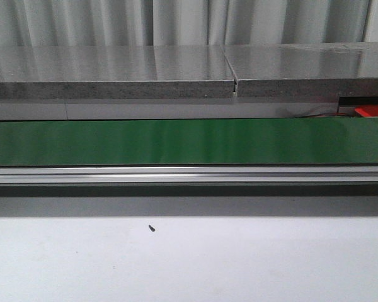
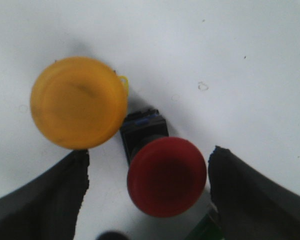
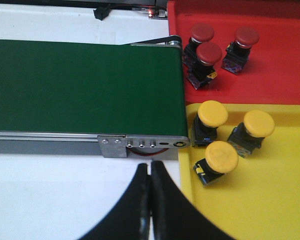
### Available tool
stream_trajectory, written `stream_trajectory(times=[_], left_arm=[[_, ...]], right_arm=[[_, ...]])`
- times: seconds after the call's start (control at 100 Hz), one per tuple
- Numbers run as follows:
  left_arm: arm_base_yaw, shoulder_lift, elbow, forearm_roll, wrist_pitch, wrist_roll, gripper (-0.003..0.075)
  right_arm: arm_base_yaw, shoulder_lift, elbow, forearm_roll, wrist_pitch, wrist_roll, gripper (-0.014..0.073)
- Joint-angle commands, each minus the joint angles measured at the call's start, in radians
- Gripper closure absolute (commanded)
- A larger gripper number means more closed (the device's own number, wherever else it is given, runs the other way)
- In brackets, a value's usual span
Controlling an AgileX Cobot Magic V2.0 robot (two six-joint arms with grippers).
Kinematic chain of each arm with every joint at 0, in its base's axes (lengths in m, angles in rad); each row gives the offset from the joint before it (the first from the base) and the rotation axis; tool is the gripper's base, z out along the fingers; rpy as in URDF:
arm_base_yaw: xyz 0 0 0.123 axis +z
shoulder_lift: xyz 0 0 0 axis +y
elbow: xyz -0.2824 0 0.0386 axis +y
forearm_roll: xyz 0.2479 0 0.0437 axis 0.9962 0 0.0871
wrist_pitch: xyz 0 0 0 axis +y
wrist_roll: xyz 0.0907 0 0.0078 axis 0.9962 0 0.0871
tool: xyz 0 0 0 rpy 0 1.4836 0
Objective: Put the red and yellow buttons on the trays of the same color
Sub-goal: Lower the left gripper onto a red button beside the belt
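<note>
In the left wrist view a red button (image 2: 167,176) on a black base lies on the white table between the fingers of my open left gripper (image 2: 149,165), touching neither. A yellow button (image 2: 78,102) stands just beyond it, beside one finger (image 2: 65,185). My right gripper (image 3: 151,169) is shut and empty over the white table, near the conveyor's end. Beside it the yellow tray (image 3: 270,200) holds three yellow buttons (image 3: 221,157). The red tray (image 3: 280,75) behind holds three red buttons (image 3: 208,53). Neither gripper shows in the front view.
The green conveyor belt (image 3: 85,85) ends at a metal bracket (image 3: 140,144) against the trays. In the front view the belt (image 1: 189,142) runs across behind an aluminium rail (image 1: 189,173), with grey slabs (image 1: 113,69) behind and a small dark speck (image 1: 152,228) on the white table.
</note>
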Motion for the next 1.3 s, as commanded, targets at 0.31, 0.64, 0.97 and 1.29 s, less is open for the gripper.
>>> stream_trajectory(times=[0.31,0.64,0.97,1.29], left_arm=[[0.003,-0.040,-0.039,-0.023,-0.038,-0.011,0.0535],[0.003,-0.138,-0.071,0.033,0.025,0.093,0.0629],[-0.027,-0.301,-0.069,0.054,0.079,0.092,0.0629],[-0.146,-0.438,-0.014,0.138,0.126,0.092,0.0638]], right_arm=[[0.000,-0.003,-0.026,-0.006,-0.059,-0.010,0.0661],[0.000,-0.003,-0.026,-0.006,-0.059,-0.010,0.0661],[0.000,-0.003,-0.026,-0.006,-0.059,-0.010,0.0661],[0.000,-0.003,-0.026,-0.006,-0.059,-0.010,0.0661]])
